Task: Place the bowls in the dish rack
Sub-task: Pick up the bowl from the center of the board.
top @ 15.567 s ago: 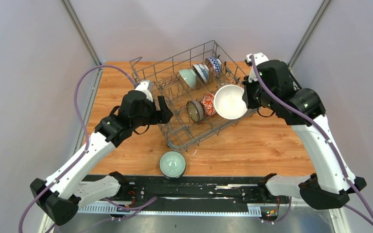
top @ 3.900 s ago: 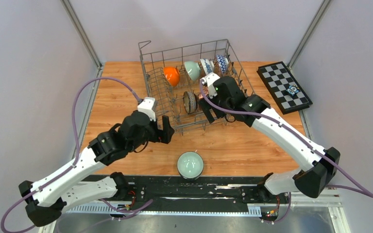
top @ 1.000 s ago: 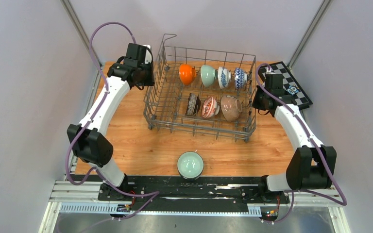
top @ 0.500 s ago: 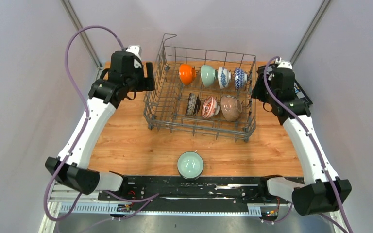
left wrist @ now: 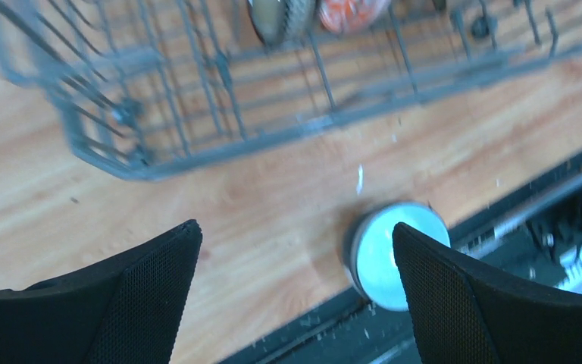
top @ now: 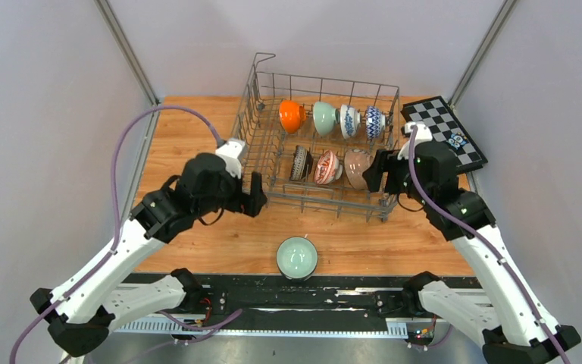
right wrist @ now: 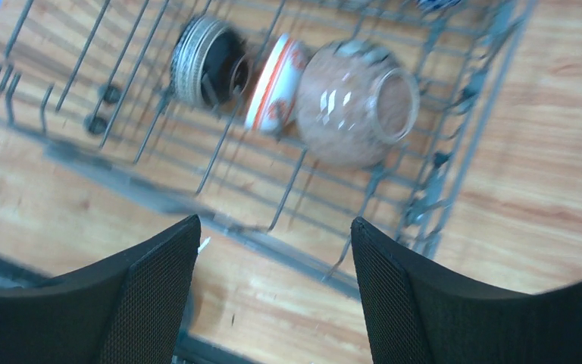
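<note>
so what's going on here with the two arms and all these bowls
The dish rack is being loaded: seven bowls stand in it in two rows. One pale green bowl is left on the table, by its near edge. The robot's left hand and right hand are both open and empty, held near the rack's front corners.

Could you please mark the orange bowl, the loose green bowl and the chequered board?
Orange bowl (top: 292, 116): top view, its outer side.
Loose green bowl (top: 297, 256): top view, its inside.
Chequered board (top: 432, 121): top view, bare squares.
</note>
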### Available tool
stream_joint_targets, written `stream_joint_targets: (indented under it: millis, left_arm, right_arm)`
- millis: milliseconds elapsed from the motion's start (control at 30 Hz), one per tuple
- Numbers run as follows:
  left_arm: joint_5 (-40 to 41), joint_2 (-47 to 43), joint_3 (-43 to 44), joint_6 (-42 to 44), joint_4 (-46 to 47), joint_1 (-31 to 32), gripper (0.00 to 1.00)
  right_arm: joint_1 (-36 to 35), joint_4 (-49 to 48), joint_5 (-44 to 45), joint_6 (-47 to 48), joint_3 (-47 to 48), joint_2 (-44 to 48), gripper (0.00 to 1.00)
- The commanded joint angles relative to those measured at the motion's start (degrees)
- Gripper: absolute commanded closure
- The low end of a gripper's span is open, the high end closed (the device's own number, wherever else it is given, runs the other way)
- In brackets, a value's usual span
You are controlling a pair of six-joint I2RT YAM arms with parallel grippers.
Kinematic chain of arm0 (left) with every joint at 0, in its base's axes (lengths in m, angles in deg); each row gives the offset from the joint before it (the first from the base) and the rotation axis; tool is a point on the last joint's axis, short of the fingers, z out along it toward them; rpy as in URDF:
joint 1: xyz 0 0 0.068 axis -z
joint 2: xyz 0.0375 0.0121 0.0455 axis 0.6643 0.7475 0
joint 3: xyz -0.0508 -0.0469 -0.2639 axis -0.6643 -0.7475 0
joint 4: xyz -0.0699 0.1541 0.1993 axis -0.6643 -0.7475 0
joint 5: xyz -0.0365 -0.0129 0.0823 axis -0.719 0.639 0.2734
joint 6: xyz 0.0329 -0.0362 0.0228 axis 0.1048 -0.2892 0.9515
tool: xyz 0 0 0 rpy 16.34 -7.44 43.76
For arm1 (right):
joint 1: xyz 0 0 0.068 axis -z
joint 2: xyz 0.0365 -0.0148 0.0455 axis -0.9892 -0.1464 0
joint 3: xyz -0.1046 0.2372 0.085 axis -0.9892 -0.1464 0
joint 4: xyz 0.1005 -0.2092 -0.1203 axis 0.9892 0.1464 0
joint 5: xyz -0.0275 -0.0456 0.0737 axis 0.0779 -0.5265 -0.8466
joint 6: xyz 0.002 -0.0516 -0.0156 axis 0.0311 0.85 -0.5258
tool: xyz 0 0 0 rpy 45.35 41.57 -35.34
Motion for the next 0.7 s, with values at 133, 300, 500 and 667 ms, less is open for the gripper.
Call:
stream_joint_targets:
  millis: [133,300,500,667]
  left_arm:
    - [5.3,-2.1,-13.4,-12.8,5.0,16.2,0.09]
    - [8.3,3.6,-17.5,-16.4,8.4,23.5,0.15]
    - [7.8,8.5,-22.0,-18.7,14.2,24.8,0.25]
    - [7.7,12.0,-23.7,-19.0,17.6,24.8,0.33]
  right_arm:
    - [-8.5,4.6,-8.3,-4.0,-9.0,8.2,0.29]
    - [-12.2,5.6,-10.0,-5.6,-12.7,11.1,0.32]
    - [-14.5,6.3,-9.7,-6.2,-16.1,12.8,0.34]
    - [-15.0,6.3,-9.3,-5.6,-17.3,12.3,0.34]
